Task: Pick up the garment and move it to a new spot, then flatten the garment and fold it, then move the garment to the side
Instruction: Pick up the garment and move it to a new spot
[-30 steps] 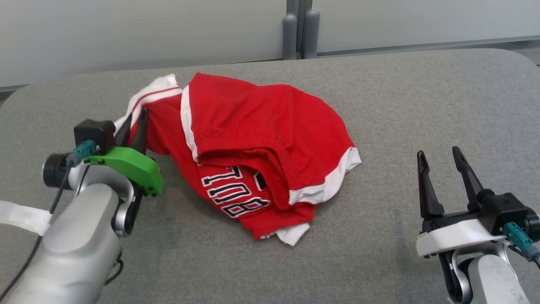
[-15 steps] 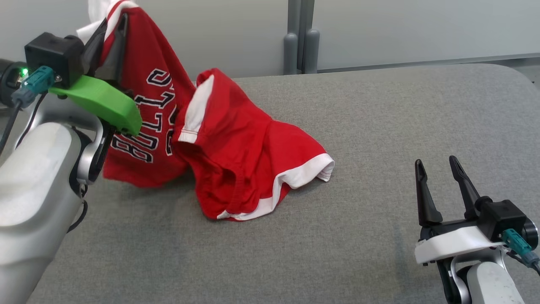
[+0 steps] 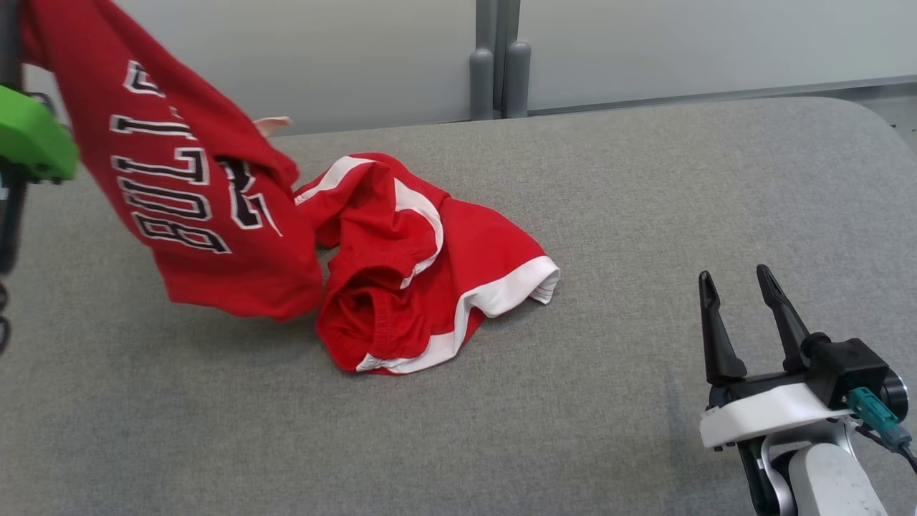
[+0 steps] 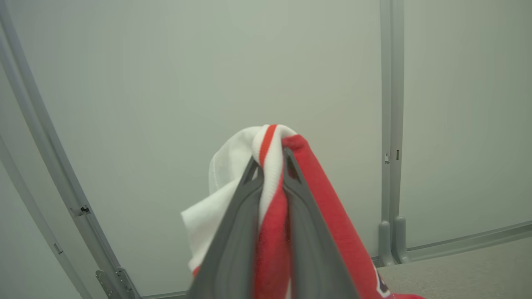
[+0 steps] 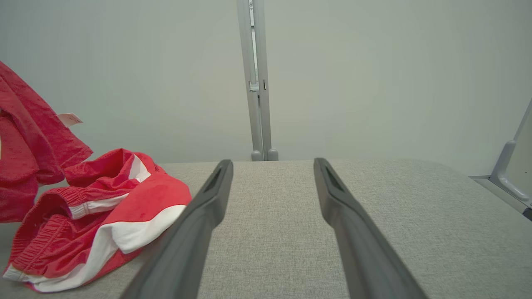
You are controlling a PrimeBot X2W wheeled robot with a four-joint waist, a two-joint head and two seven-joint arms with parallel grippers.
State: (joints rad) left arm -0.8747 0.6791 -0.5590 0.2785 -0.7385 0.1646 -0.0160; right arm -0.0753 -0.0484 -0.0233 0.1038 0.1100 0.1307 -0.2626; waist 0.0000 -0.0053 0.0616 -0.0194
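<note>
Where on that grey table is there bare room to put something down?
Bare table runs from the red clothing right to the open right gripper and back to the wall, plus the front strip. Crowded at left-centre, where clothing hangs from the shut left gripper.

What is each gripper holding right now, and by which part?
The left gripper pinches the garment by a white-and-red trimmed edge. The right gripper is open, holding nothing.

Red-and-white garment [image 4: 322,197] clamped by the left gripper [image 4: 272,160], jaws drawn tight on bunched fabric, pale wall [image 4: 166,83] behind, grey table [image 4: 465,270] glimpsed below.
</note>
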